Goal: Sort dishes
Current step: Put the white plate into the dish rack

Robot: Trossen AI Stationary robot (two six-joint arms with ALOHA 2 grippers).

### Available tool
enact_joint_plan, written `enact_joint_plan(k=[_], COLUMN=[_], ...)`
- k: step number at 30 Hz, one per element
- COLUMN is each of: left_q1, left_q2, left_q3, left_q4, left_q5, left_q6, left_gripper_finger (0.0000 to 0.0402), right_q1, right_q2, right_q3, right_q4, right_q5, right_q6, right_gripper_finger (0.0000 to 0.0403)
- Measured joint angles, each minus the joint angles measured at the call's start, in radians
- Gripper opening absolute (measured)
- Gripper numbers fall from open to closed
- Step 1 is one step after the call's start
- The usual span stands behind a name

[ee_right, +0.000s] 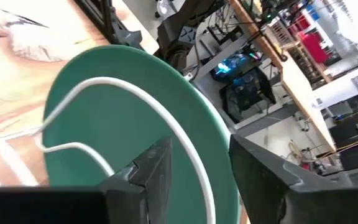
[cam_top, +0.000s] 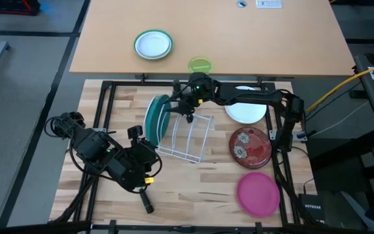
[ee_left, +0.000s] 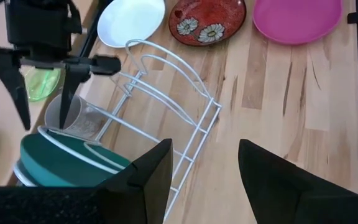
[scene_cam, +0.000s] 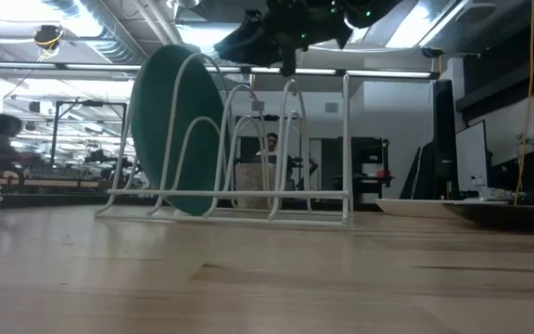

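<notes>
3 plates lay flat on the work table in the high view, the white plate (cam_top: pixel 246 112) nearest the right gripper (cam_top: pixel 188 112), which hung open and empty over the rack (cam_top: pixel 186 138); the left gripper (cam_top: pixel 137 170) waited open nearer the front edge. In the low view the teal plate (scene_cam: pixel 176 130) stood on edge in the rack's end slot; the right wrist view looked at its broad side.

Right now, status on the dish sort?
Right gripper open above the rack, empty. Left gripper open, parked. Teal plate racked; white plate, red plate, pink plate on the table.
</notes>
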Motion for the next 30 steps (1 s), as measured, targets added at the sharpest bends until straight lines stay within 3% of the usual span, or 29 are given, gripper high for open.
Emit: enact_joint_plan(k=[11, 19, 23, 30], left_q1=[0.002, 0.042, 0.087, 0.149], left_q2=[0.006, 0.071, 0.129, 0.226], left_q3=[0.0, 0.0, 0.0, 0.0], left_q4=[0.002, 0.036, 0.082, 0.098], left_q5=[-0.102, -0.221, -0.224, -0.224], left_q6=[0.0, -0.012, 0.039, 0.069], left_gripper_finger=[0.0171, 0.0171, 0.0171, 0.0171], right_q1=[0.0, 0.0, -0.002, 0.0], right_q2=[-0.221, -0.447, -0.534, -0.585], right_q3=[0.0, 0.001, 0.001, -0.013], right_q4=[-0.31, -0.666, -0.883, -1.328], right_q5=[0.063, 0.489, 0.592, 0.583], right_q6=[0.0, 0.03, 0.178, 0.557], right_gripper_finger=[0.0166, 0.0166, 0.0166, 0.0166])
